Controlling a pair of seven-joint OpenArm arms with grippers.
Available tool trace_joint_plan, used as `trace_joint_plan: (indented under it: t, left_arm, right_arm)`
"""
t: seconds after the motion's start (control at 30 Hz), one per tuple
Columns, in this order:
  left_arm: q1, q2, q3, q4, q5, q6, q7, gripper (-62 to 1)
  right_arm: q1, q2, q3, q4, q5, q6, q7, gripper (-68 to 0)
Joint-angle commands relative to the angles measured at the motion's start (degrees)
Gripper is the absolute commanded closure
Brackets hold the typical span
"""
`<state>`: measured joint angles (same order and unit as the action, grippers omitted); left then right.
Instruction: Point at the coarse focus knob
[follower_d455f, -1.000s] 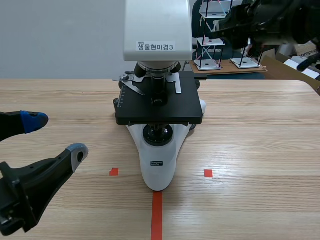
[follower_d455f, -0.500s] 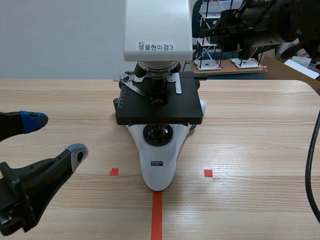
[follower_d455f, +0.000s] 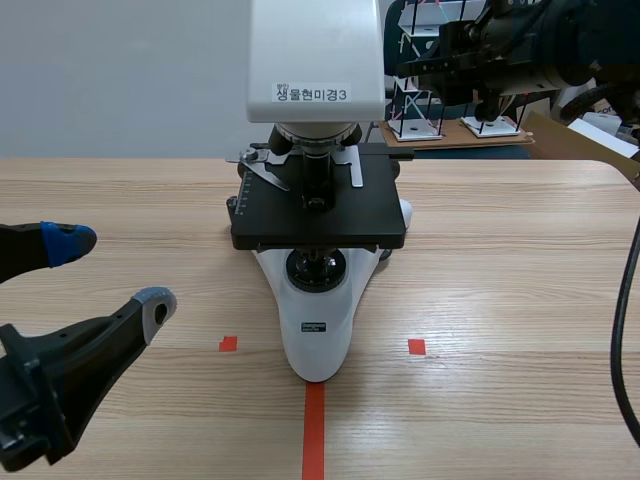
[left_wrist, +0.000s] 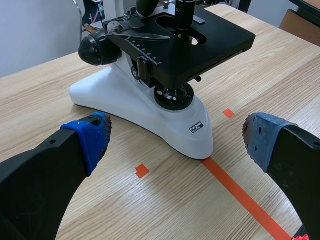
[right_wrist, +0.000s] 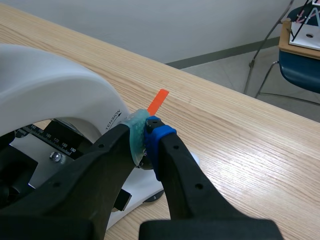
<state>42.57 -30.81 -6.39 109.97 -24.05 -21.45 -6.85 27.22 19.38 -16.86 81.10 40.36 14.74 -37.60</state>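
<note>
Left gripper (follower_d455f: 108, 272) is wide open, holds nothing, at 8 o'clock from microscope (follower_d455f: 316, 330). Black coarse focus knob (left_wrist: 95, 50) sits on microscope's side, approx. 11 o'clock ahead of this gripper. Right gripper (right_wrist: 145, 131) is closed w/ nothing between, tips close beside microscope's white arm.

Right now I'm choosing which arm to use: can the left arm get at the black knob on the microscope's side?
Probably yes. The left gripper is open, and the black knob sits in plain sight ahead of it, with only bare table between; the stage doesn't cover it.
</note>
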Motion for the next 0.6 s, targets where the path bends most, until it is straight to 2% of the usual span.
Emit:
trace_joint_plan:
  t: [0.0, 0.57]
  left_arm:
    - [0.4, 0.2, -0.5, 0.3, -0.3, -0.1, -0.6, -55.3]
    - [0.4, 0.2, -0.5, 0.3, -0.3, -0.1, -0.6, -55.3]
  right_arm:
    - [1.0, 0.3, 0.0, 0.7, 0.4, -0.2, 0.6, -0.4]
    - [1.0, 0.3, 0.0, -0.1, 0.4, -0.2, 0.2, -0.4]
